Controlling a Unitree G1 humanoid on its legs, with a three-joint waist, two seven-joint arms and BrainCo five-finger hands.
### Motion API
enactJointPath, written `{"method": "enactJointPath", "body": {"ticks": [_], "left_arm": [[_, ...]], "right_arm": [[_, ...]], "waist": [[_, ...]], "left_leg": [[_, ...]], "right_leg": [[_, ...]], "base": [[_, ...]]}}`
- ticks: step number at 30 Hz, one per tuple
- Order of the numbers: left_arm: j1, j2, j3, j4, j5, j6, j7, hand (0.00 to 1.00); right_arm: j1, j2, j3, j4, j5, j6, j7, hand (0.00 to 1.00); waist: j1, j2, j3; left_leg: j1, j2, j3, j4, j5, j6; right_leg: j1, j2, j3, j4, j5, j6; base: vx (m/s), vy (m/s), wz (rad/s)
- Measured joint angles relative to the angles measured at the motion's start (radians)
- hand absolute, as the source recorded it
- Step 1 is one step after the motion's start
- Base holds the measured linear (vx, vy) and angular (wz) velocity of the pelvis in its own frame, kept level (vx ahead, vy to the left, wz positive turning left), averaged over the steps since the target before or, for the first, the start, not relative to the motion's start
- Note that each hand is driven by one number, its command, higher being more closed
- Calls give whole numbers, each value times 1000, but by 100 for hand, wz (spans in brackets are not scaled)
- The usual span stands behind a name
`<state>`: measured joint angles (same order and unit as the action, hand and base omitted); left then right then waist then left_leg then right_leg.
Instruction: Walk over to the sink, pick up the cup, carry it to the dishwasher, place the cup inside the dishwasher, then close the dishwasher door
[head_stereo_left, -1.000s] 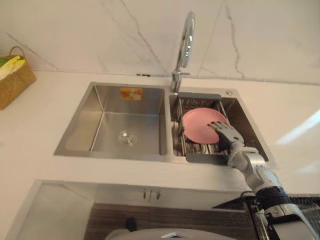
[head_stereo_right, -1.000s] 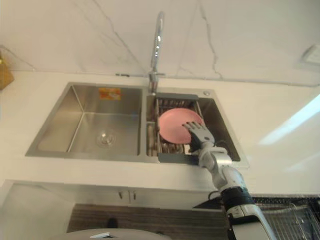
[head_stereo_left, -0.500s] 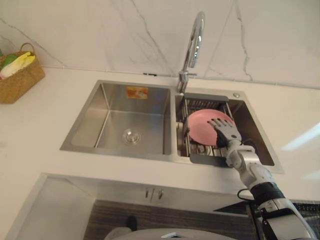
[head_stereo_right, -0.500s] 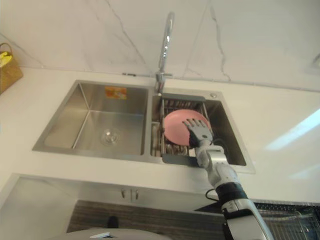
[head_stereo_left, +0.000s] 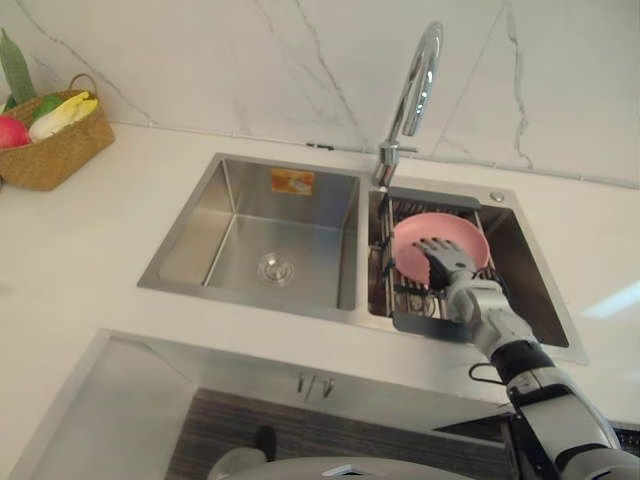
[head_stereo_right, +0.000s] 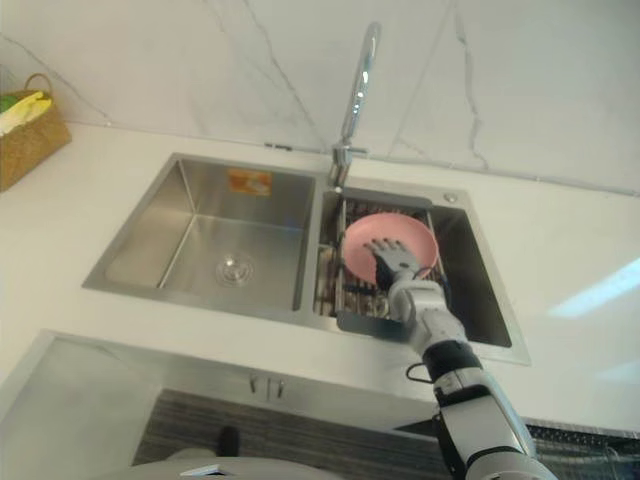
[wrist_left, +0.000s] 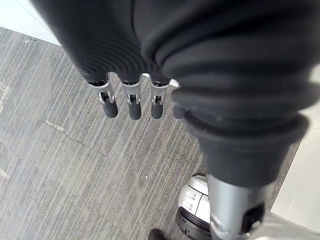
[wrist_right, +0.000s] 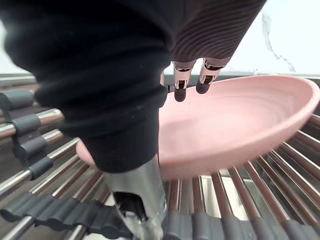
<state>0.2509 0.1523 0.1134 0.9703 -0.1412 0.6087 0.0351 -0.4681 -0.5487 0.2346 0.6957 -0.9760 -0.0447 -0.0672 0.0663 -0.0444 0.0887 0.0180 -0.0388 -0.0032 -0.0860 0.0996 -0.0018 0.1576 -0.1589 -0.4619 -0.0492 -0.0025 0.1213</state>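
Note:
A shallow pink dish (head_stereo_left: 460, 232) lies tilted on a metal drain rack (head_stereo_left: 428, 322) across the right basin of the sink. My right hand (head_stereo_left: 445, 262) rests over the dish's near side, open, its fingers (wrist_right: 181, 92) straight with the tips at the dish's (wrist_right: 240, 120) inner surface. Nothing is curled round the rim. My left hand (wrist_left: 130, 100) hangs open over grey wood-look floor, holding nothing.
The left basin (head_stereo_left: 260, 240) is bare steel with a drain. A tall chrome faucet (head_stereo_left: 415, 90) rises behind the divider. A wicker basket (head_stereo_left: 55, 140) of produce stands at the counter's far left. White counter (head_stereo_left: 90, 250) surrounds the sink, with a marble wall behind.
The camera has swung, so the sink sits further right and the basket shows more fully. My right hand stays spread on the pink dish, a little nearer its middle.

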Motion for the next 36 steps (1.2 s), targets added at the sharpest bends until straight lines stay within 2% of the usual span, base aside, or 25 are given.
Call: {"method": "enactJointPath", "body": {"ticks": [9, 10, 15, 20, 22, 26, 36], "left_arm": [[-5, 1, 0, 2, 17, -5, 0, 0], [-6, 1, -1, 3, 17, -5, 0, 0], [-8, 2, -1, 4, 18, -6, 1, 0], [-12, 2, -1, 13, 26, -10, 0, 0], [-16, 2, -1, 23, 27, -13, 0, 0], [-16, 2, 0, 24, 27, -20, 1, 0], [-19, 3, 1, 24, 28, -21, 1, 0]], "right_arm": [[-18, -1, 11, 46, 30, -79, 22, 0], [-18, 0, 24, 52, 29, -84, 23, 100], [-17, 9, 37, 70, 28, -84, 11, 100], [-17, 20, 36, 69, 24, -74, -36, 100], [-17, 27, 36, 69, 2, -58, -53, 100], [-15, 28, 36, 69, -44, -55, -90, 100], [-10, 27, 35, 67, -52, -43, -131, 100]], "waist": [[13, -8, 10], [13, -8, 10], [14, -9, 11], [14, -10, 12], [13, -10, 12], [13, -10, 12], [6, -10, 13]], "left_leg": [[2, -4, -1, 0, 1, 1], [3, -4, 0, 0, 1, 2], [12, -6, 1, -1, -1, 0], [16, -6, 5, -1, -7, -4], [16, -6, 6, -1, -8, -3], [15, -9, 7, -1, -10, 0], [12, -12, 8, -1, -11, 1]], "right_leg": [[7, -5, -2, 2, -3, 2], [7, -6, -2, 2, -3, 2], [15, -7, -2, 2, -3, 3], [15, -8, 4, 6, -9, -4], [14, -9, 5, 8, -10, -4], [14, -11, 6, 10, -12, -1], [11, -11, 6, 12, -13, 0]], "base": [[0, 0, 0], [0, 0, 0], [-1, 2, -1], [-6, 3, -2], [0, 0, 0], [0, 0, 0], [0, 0, 0]]}}
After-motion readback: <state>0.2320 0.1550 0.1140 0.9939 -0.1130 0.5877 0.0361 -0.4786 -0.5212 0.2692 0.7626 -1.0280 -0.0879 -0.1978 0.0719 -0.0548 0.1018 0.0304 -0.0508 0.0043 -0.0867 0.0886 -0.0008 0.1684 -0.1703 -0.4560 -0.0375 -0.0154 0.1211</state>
